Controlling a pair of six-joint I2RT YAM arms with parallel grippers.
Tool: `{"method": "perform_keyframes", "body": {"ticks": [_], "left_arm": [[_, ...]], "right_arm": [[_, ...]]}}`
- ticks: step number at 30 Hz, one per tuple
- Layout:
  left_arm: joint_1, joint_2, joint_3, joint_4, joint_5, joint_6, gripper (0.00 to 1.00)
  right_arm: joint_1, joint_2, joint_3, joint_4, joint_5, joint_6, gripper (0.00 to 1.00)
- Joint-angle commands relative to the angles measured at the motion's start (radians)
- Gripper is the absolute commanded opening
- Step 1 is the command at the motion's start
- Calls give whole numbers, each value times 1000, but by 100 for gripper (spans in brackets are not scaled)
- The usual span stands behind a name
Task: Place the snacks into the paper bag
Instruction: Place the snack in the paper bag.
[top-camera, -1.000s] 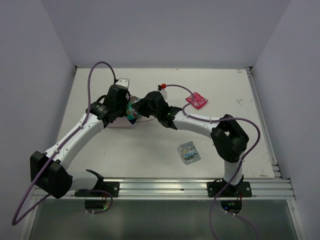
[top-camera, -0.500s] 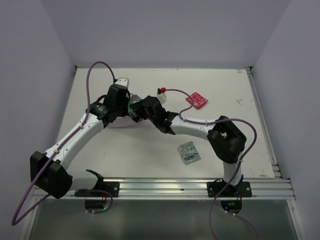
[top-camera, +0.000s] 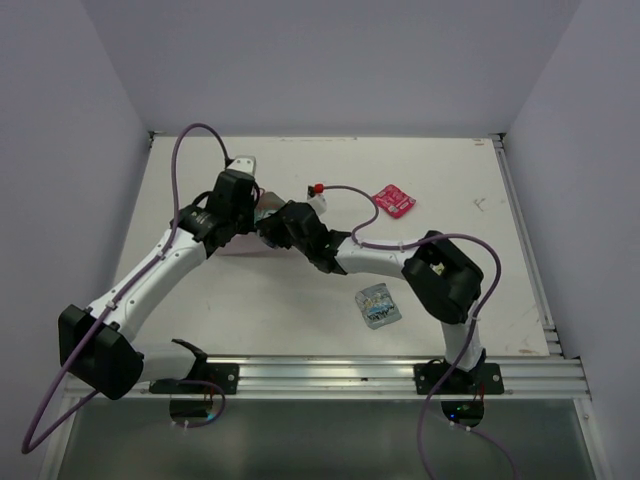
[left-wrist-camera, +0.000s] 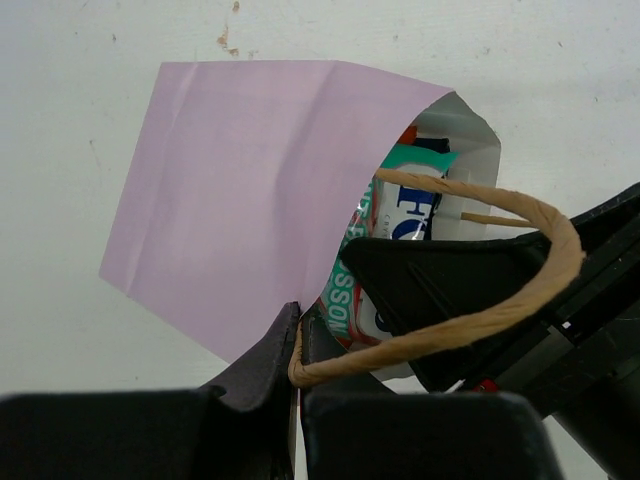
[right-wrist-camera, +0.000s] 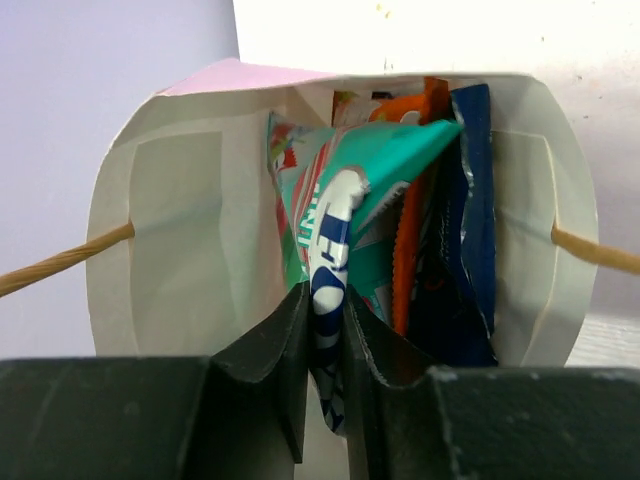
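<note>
Outside the bag (left-wrist-camera: 240, 190) lie one pink-red packet (top-camera: 394, 201), one silver-grey packet (top-camera: 378, 305).

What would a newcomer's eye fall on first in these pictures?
The bag gapes open, stuffed with packets, a teal packet in the right gripper at its mouth. The left gripper pinches its tan handle. A pink-red packet and a silver packet lie on the table to the right.

White table (top-camera: 300, 305), aluminium rail (top-camera: 330, 374), pale grey walls (top-camera: 330, 60)
</note>
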Motion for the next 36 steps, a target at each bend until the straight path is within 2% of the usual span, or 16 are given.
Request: {"method": "perform_keyframes", "body": {"ticks": [1, 7, 13, 23, 26, 28, 31, 36], "left_arm": [[-2, -42, -1, 94, -56, 22, 0], [-2, -59, -30, 103, -62, 50, 0], [-2, -72, -53, 123, -16, 62, 0], [-2, -98, -56, 129, 11, 85, 0], [-2, -105, -60, 128, 16, 85, 0], [-2, -111, -57, 122, 21, 87, 0], [-1, -125, -56, 108, -2, 91, 0], [4, -124, -48, 91, -41, 94, 0]], "right_arm": [[-17, -82, -16, -33, -86, -67, 22], [-76, -130, 25, -168, -253, -182, 31], [-96, -130, 96, -262, -295, -246, 32], [-104, 5, 222, -305, -356, -231, 32], [-104, 28, 225, -300, -348, -234, 30], [-106, 40, 216, -298, -328, -243, 22], [-109, 34, 174, -295, -301, -254, 17], [-113, 20, 148, -335, -266, -288, 16]]}}
